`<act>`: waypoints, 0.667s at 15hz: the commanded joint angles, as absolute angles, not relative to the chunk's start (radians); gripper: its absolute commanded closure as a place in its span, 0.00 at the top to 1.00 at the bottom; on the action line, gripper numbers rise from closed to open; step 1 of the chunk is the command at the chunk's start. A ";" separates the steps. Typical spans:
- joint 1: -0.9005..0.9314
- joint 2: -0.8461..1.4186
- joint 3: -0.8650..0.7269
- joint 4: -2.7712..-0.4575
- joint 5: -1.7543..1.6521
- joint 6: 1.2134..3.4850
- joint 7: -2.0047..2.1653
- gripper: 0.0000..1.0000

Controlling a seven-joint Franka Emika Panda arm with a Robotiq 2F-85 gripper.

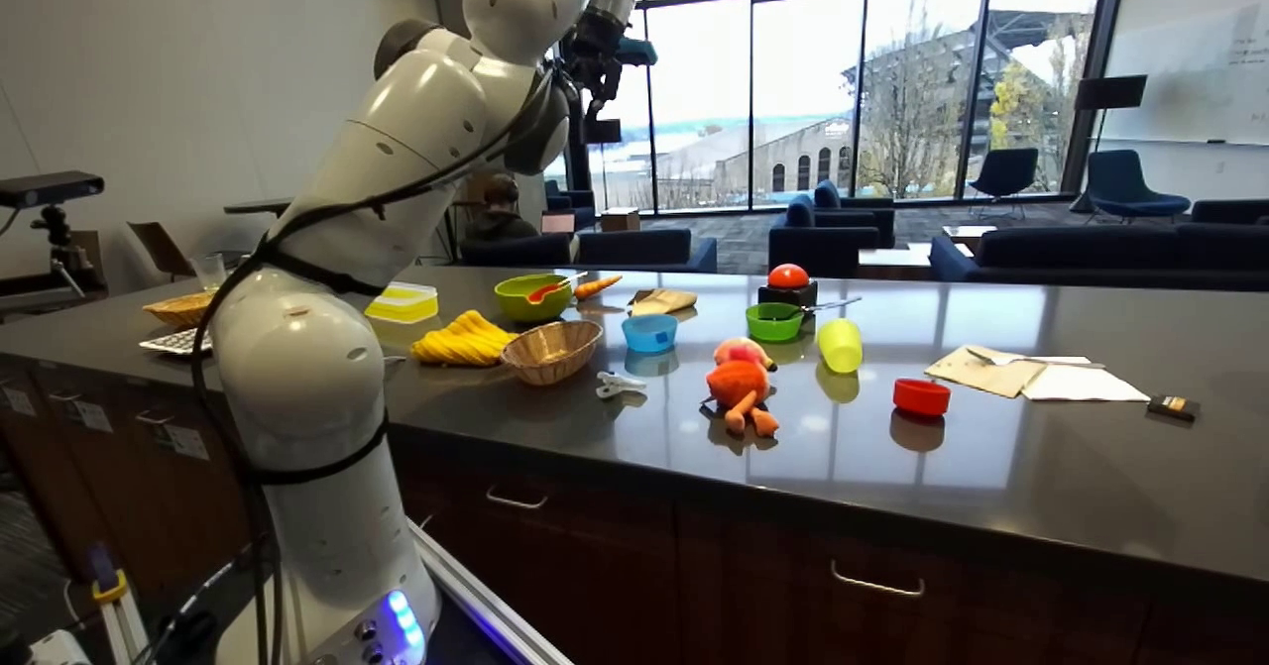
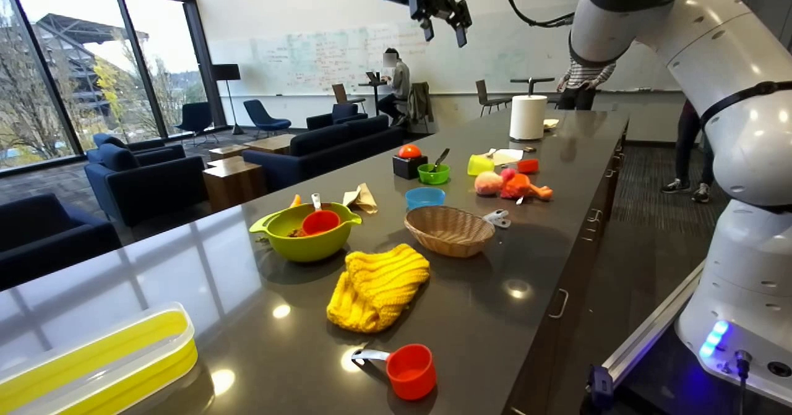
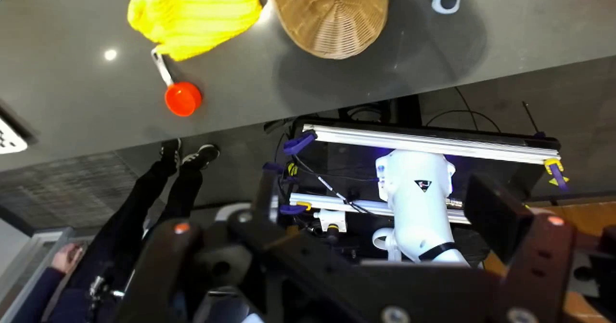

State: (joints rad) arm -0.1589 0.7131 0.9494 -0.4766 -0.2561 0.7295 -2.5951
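Clip [image 1: 619, 385] and yellow cloth [image 1: 464, 340] flanking basket [image 1: 547, 366], sofas [image 1: 1120, 257] beyond counter [image 1: 1071, 487]

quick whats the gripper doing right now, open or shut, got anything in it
Gripper: open, jaws wide apart, holding nothing.

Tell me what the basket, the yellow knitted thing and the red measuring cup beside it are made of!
Basket: probably wicker, textured; tan strands interlace. Yellow knitted thing: soft-looking matte yarn, perhaps wool; ribbed stitches show. Red measuring cup: likely plastic, smooth and evenly coloured; silvery handle looks metallic.
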 commanded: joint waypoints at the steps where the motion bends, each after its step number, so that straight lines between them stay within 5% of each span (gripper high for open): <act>1: -0.184 0.715 1.022 -0.488 -0.263 0.720 -2.596 1.00; 10: -0.251 0.790 1.307 -0.506 -0.201 0.650 -2.602 1.00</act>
State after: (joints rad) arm -0.2407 0.7593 1.1768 -0.5103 -0.2173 0.6799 -2.6023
